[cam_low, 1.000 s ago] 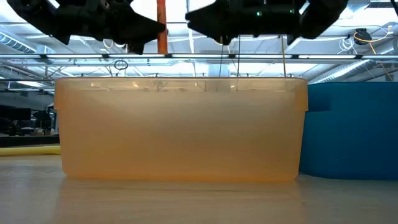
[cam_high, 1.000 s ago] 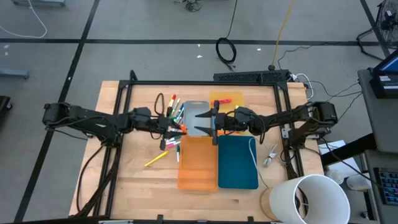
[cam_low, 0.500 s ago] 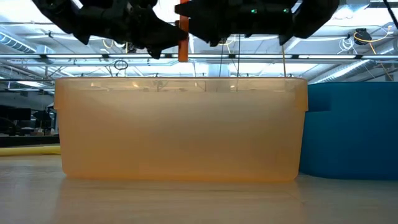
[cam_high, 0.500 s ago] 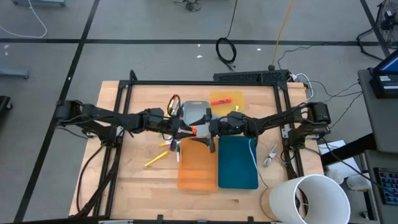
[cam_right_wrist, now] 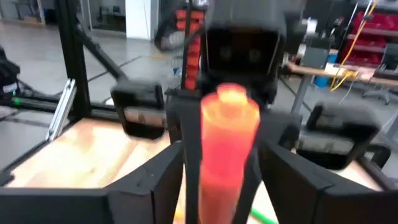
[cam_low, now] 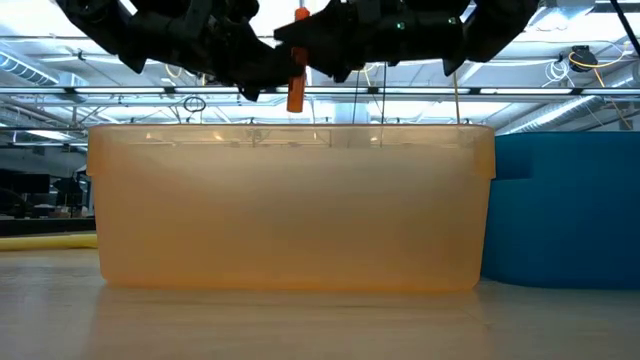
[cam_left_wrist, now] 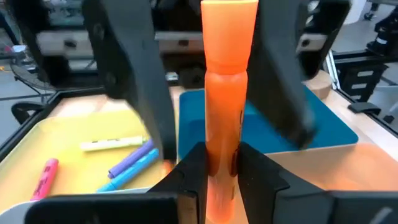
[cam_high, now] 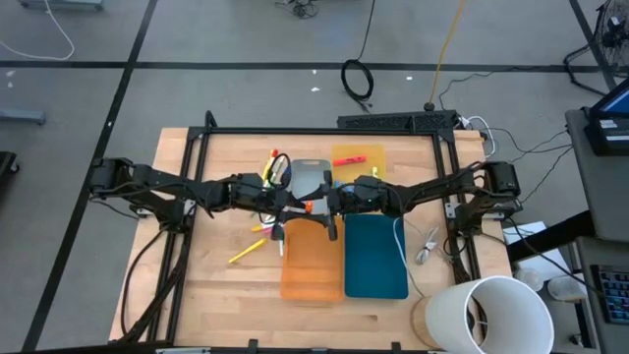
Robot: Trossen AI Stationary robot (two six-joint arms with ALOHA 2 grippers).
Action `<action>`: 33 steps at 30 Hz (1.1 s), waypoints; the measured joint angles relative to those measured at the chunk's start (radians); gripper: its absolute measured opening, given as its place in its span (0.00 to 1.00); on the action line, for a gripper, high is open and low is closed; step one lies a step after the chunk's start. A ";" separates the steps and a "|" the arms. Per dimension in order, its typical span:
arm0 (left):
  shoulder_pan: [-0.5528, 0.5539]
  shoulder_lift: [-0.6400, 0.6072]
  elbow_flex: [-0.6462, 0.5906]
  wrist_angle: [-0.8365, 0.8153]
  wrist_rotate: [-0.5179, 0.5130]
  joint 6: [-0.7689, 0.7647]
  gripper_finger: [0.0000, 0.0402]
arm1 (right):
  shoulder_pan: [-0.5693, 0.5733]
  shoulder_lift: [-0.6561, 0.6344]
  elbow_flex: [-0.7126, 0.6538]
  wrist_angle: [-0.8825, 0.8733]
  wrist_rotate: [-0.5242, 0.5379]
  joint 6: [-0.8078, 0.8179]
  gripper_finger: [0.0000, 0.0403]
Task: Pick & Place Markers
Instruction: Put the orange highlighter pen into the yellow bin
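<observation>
Handover is under way above the translucent orange plastic tray [cam_high: 313,258]: the left gripper [cam_left_wrist: 214,168] pinches a stubby orange marker [cam_left_wrist: 227,81] while the right gripper's [cam_right_wrist: 217,165] spread fingers bracket its other end. Right should close squarely before left lets go. Loose markers [cam_high: 273,169] lie at eleven o'clock on the wooden table [cam_high: 221,290]; grey floor surrounds.

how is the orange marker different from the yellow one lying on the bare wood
The orange marker is held upright in the air by the left pincer, above the orange tray. The yellow marker lies flat on the table, left of that tray, untouched. Both are short markers, neither in a tray.
</observation>
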 joint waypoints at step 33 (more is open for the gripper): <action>-0.089 -0.015 0.000 -0.032 -0.263 0.049 0.57 | 0.000 -0.057 -0.001 -0.152 0.089 -0.107 0.11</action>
